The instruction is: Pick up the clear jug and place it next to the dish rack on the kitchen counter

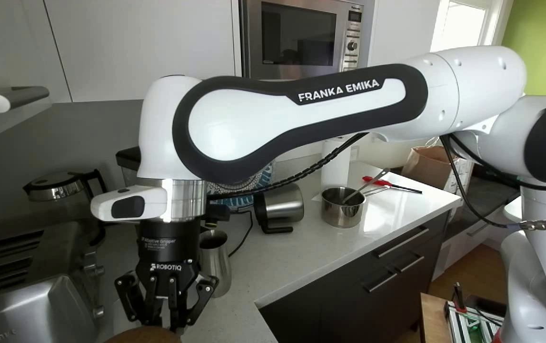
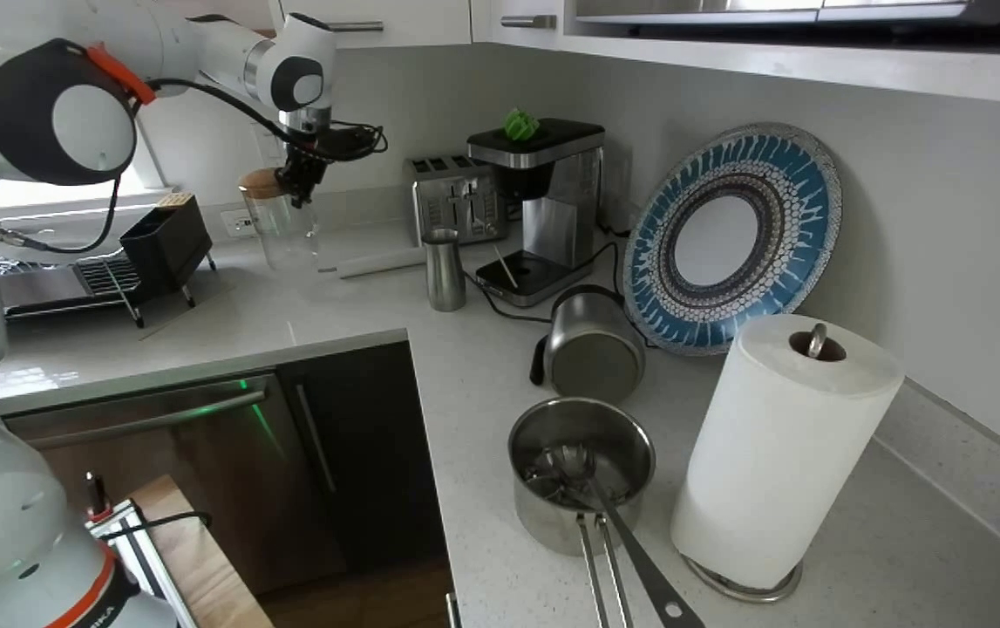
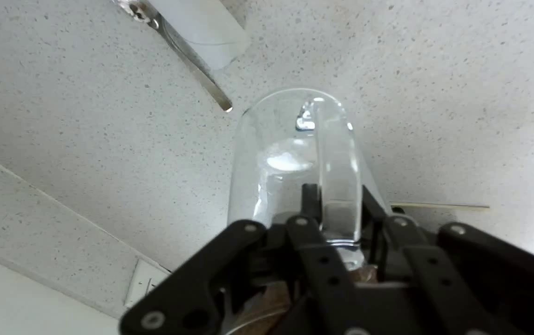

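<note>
The clear jug (image 2: 286, 237) with its round brown cork-like top (image 2: 261, 183) is at the back of the kitchen counter (image 2: 334, 305), slightly tilted in that exterior view. My gripper (image 2: 297, 197) is at the jug's upper side. In the wrist view, the fingers (image 3: 339, 200) are closed on both sides of the handle of the jug (image 3: 271, 181). I cannot tell whether the base touches the counter. In an exterior view, only the brown top (image 1: 144, 335) shows below my gripper (image 1: 164, 326). The dish rack (image 2: 107, 277), with a dark holder on it, stands left of the jug.
A toaster (image 2: 459, 205), a coffee machine (image 2: 552, 231) and a steel mug (image 2: 445, 275) stand right of the jug. A long pale object (image 2: 382, 262) lies beside it. A thin stick (image 3: 439, 205) lies on the counter. A wall socket (image 3: 145, 281) is behind.
</note>
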